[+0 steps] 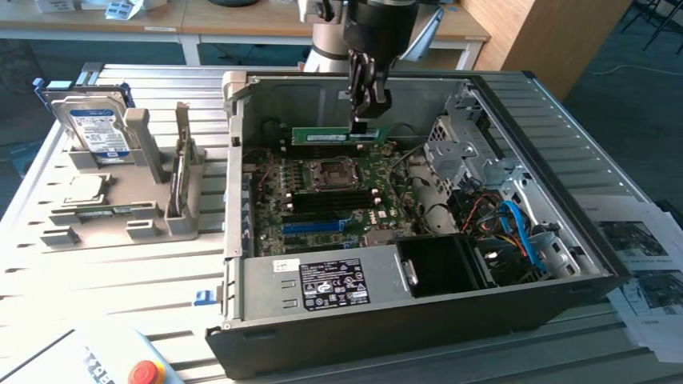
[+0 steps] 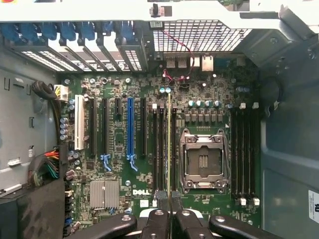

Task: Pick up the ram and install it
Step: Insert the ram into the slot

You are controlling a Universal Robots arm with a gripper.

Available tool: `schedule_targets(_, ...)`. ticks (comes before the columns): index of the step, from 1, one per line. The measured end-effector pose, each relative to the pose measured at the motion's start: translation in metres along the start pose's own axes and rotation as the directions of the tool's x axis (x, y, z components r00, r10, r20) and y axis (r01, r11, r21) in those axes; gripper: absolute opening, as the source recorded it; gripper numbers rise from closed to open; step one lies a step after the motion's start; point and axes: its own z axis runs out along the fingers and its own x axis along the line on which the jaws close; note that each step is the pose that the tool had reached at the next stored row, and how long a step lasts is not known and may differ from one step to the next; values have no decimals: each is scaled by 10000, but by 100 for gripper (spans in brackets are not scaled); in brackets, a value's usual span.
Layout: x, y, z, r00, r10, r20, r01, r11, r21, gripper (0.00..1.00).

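We are gripping the ram (image 1: 320,136) between the claw's (image 1: 366,122) closed fingers, holding it edge-down over the slots (image 2: 161,149) beneath the claw. Pickup looks done; seating seemingly is not.

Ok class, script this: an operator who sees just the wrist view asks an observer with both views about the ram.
Operator: Where along its length is the ram gripped?
Observer: The gripper is shut on it near its end on the exterior view's right.
Operator: Is it seated yet?
Observer: It doesn't look so; it appears raised above the board, over the slots between the CPU socket and the blue slot.
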Motion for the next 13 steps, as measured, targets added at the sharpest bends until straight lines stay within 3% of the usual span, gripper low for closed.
schedule_targets(13,-3,-3,139,10000,0,0,0,10000,0,12)
